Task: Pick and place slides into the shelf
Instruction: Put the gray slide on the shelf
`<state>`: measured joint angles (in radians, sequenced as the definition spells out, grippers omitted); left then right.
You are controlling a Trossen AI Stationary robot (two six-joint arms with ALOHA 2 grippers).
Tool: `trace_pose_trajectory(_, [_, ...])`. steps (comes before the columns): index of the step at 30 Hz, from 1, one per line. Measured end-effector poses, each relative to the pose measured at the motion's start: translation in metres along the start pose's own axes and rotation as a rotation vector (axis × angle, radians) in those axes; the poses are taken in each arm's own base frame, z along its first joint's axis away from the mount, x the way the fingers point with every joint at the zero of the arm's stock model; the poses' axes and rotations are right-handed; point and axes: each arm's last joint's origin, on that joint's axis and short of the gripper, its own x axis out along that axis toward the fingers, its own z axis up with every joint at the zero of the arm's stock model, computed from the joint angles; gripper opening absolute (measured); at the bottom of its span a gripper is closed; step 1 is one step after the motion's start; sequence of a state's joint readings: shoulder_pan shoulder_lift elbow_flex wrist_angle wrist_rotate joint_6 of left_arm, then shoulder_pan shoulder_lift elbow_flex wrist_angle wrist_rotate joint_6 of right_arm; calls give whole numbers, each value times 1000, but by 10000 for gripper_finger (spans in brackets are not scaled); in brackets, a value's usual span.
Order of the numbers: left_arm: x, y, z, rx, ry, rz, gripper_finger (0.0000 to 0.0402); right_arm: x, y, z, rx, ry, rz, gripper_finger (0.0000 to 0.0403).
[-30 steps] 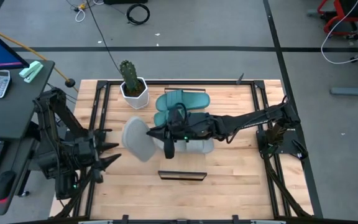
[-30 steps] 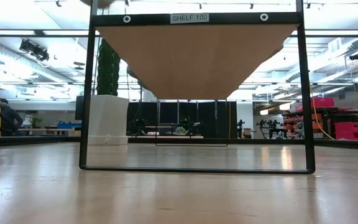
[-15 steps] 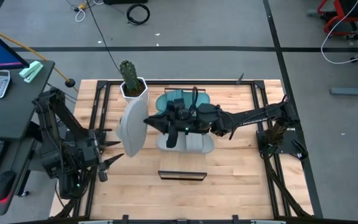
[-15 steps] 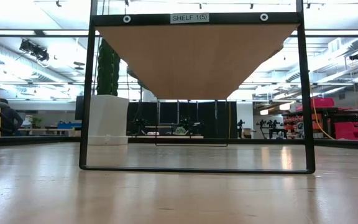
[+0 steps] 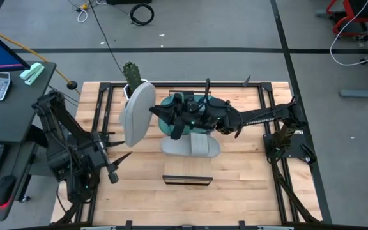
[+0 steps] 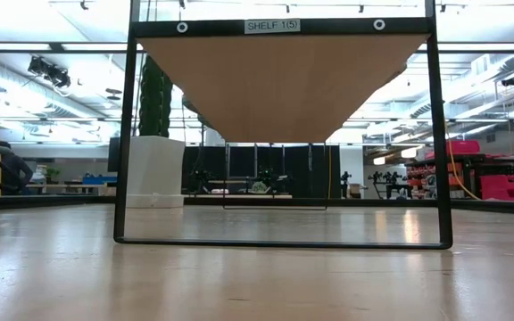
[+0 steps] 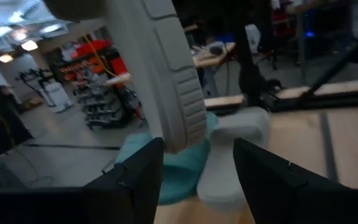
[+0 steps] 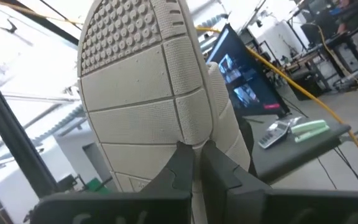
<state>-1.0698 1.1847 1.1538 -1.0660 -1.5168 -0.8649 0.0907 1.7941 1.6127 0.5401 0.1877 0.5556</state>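
Observation:
My right gripper (image 5: 153,112) is over the table's middle, shut on a light grey slide (image 5: 137,114) that it holds up in the air beside the cactus. Its treaded sole (image 8: 135,93) fills the right wrist view. Two teal slides (image 5: 193,102) lie under the right arm. A second grey slide (image 5: 193,145) lies flat on the shelf in front of them. The shelf (image 5: 187,180) runs from near the table's far edge to a little in front of the middle, and its frame (image 6: 284,241) fills the low view. My left gripper (image 5: 117,161) waits open at the table's left side, and its fingers (image 7: 135,180) point at the slides. My right gripper pinches the grey slide at its long side (image 8: 194,134), about halfway along, between its two shut fingers. The fingers come from the table's right, slanting a little upward, and lie across the slide. The slide is lifted clear and stands on end.
A potted cactus (image 5: 131,75) stands at the far left corner, close behind the lifted slide, and its white pot (image 6: 154,169) shows in the low view. Black frame rails (image 5: 101,121) run along the table's sides. Bare wood (image 5: 248,172) lies at the front right.
My right gripper has risen and gone toward the table's far edge, tipping upward with the grey slide. The slide has swung from lying low over the table to standing on end beside the cactus. My left gripper has rolled about its own axis and stays open.

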Motion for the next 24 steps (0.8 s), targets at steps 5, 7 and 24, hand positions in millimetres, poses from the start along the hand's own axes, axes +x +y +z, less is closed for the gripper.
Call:
trace_pose_trajectory(5, [9, 3, 1, 0, -25, 73, 185, 0, 2, 1, 7, -26, -4, 13])
trace_pose_trajectory(7, [13, 4, 1, 0, -22, 97, 182, 0, 3, 3, 11, -44, 4, 13])
trace_pose_trajectory(24, [22, 5, 2, -74, -20, 143, 188, 3, -5, -13, 38, -1, -49, 13])
